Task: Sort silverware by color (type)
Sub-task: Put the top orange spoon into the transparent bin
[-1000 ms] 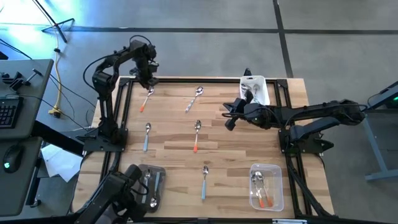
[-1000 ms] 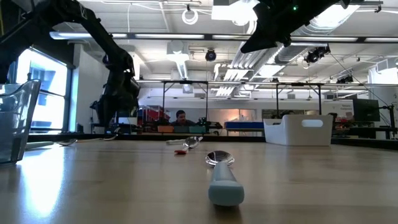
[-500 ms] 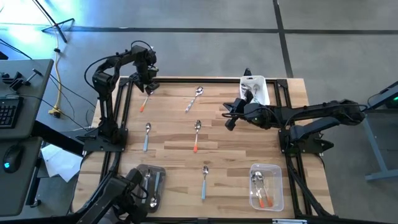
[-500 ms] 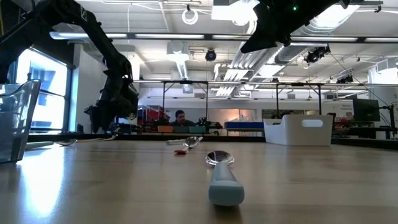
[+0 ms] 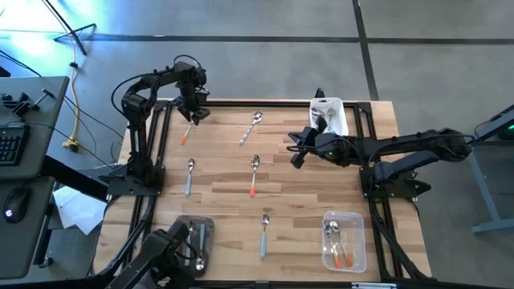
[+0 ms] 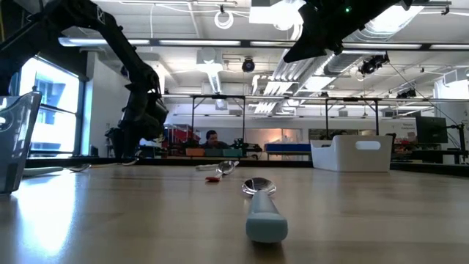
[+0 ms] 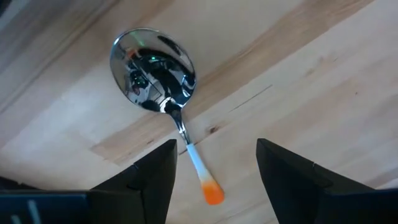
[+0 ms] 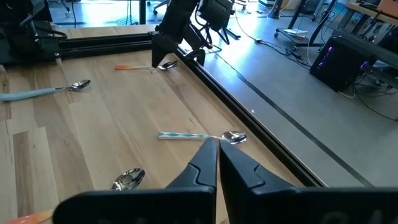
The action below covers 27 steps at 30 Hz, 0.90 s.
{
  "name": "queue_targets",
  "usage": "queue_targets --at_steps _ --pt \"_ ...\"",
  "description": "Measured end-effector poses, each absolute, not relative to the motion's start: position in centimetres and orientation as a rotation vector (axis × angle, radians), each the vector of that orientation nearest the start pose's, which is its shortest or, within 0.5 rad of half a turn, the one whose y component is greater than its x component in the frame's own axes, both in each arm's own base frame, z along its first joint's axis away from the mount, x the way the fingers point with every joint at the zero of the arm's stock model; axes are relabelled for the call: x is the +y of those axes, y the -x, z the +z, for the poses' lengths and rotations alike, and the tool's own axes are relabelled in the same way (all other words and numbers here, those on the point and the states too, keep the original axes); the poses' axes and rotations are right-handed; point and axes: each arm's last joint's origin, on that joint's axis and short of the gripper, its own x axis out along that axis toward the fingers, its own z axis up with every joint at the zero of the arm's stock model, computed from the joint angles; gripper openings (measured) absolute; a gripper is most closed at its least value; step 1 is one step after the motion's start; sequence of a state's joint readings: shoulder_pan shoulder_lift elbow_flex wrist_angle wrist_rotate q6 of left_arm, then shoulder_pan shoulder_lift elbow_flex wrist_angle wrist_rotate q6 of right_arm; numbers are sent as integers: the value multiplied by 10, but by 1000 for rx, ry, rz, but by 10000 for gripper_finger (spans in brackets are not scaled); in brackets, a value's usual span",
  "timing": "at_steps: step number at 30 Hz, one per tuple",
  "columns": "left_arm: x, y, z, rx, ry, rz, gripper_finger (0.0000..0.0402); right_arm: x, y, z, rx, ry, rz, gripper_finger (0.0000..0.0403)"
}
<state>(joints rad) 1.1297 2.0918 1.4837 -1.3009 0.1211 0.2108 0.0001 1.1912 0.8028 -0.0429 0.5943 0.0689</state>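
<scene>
Hovering: left claw [image 7: 214,165], fingers apart, over orange spoon [image 7: 163,87] at desk [image 5: 217,181] 11 o'clock
Waiting: right claw [image 8: 217,163], fingers together

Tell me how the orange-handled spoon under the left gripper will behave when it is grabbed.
The orange-handled spoon probably stays stiff: metal bowl, thin straight stem. It lies flat on the table, so the open left gripper may struggle to get under it. The shiny bowl looks slippery; pinching the narrow handle could make it pivot.
</scene>
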Motion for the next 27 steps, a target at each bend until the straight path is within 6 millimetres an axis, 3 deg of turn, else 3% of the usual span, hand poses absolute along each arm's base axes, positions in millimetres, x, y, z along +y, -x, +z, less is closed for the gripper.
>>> queue_targets --at_steps 4,15,22,27 --pt "321 -155 158 1632 1000 491 212 -16 -255 273 398 62 -599 0" --pt "321 -152 205 1557 816 630 209 -16 -255 273 402 73 -597 0" --pt "303 -146 204 1599 670 614 205 -16 -254 272 424 91 -594 0" --pt "302 -149 197 1595 613 618 209 -16 -254 272 425 93 -593 0"
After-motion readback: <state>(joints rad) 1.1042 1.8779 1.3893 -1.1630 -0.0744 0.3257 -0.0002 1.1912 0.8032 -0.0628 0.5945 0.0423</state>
